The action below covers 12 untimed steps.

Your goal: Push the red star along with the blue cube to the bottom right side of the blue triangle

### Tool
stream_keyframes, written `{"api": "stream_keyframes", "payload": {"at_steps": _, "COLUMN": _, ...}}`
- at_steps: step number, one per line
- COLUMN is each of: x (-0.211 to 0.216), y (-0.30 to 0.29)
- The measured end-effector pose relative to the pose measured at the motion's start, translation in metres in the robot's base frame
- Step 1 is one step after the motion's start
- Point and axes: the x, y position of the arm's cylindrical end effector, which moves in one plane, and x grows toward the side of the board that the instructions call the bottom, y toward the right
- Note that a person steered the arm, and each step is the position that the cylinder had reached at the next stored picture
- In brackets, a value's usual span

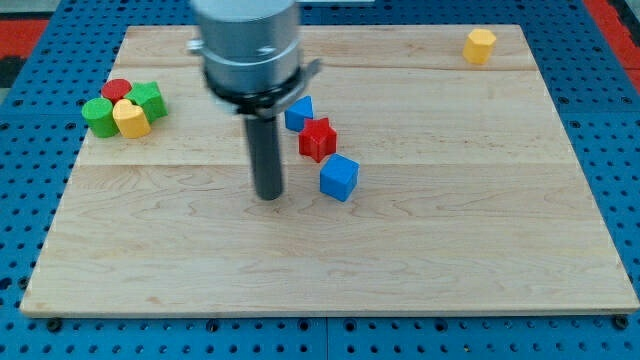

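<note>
Look first at my tip (269, 196): a plain rod end with no jaws to part or close, resting on the wooden board (450, 260) and touching no block. Just to its right you see the blue cube (339, 177), set apart from it. The red star (318, 138) touches the cube's upper left, and the blue triangle (298, 113) sits against the star's upper left. Together they make a diagonal line running from upper left to lower right.

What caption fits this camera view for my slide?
My tip rests left of the blue cube, with the red star between that cube and the blue triangle.
</note>
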Motion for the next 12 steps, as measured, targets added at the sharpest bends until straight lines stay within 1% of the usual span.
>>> {"api": "stream_keyframes", "payload": {"at_steps": 1, "x": 0.024, "y": 0.0}}
{"api": "stream_keyframes", "payload": {"at_steps": 2, "x": 0.026, "y": 0.065}}
{"api": "stream_keyframes", "payload": {"at_steps": 3, "x": 0.016, "y": 0.087}}
{"api": "stream_keyframes", "payload": {"at_steps": 6, "x": -0.005, "y": 0.077}}
{"api": "stream_keyframes", "payload": {"at_steps": 7, "x": 0.001, "y": 0.071}}
{"api": "stream_keyframes", "payload": {"at_steps": 8, "x": -0.01, "y": 0.01}}
{"api": "stream_keyframes", "payload": {"at_steps": 9, "x": -0.051, "y": -0.011}}
{"api": "stream_keyframes", "payload": {"at_steps": 10, "x": -0.083, "y": -0.011}}
{"api": "stream_keyframes", "payload": {"at_steps": 11, "x": -0.087, "y": 0.004}}
{"api": "stream_keyframes", "payload": {"at_steps": 12, "x": -0.081, "y": 0.047}}
